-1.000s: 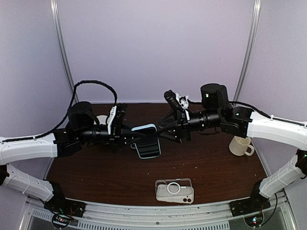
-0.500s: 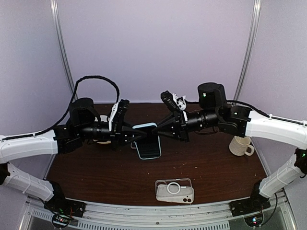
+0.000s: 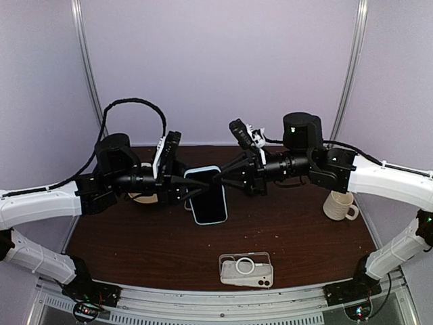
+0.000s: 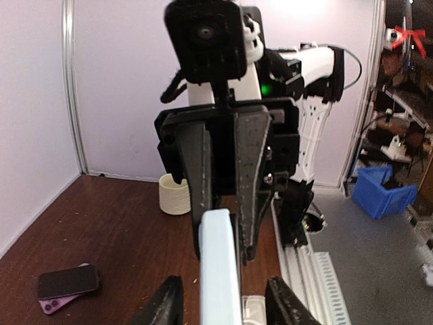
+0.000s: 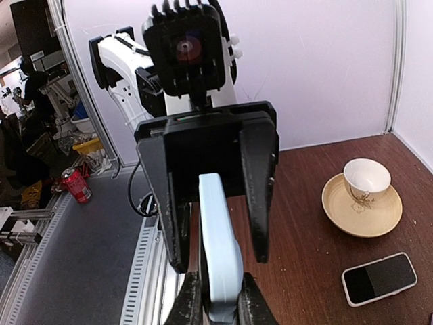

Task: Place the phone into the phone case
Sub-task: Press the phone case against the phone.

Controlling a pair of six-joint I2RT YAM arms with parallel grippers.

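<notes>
Over the table, right fingers pinch the phone; left fingers flank it, parted

We find soft, even overhead light in all 3 views: the lilac walls are bright, and the dark table carries only faint shadows. The posts bow at the top view's edges. In both wrist views the phone, close to the lens, blurs slightly.
</notes>
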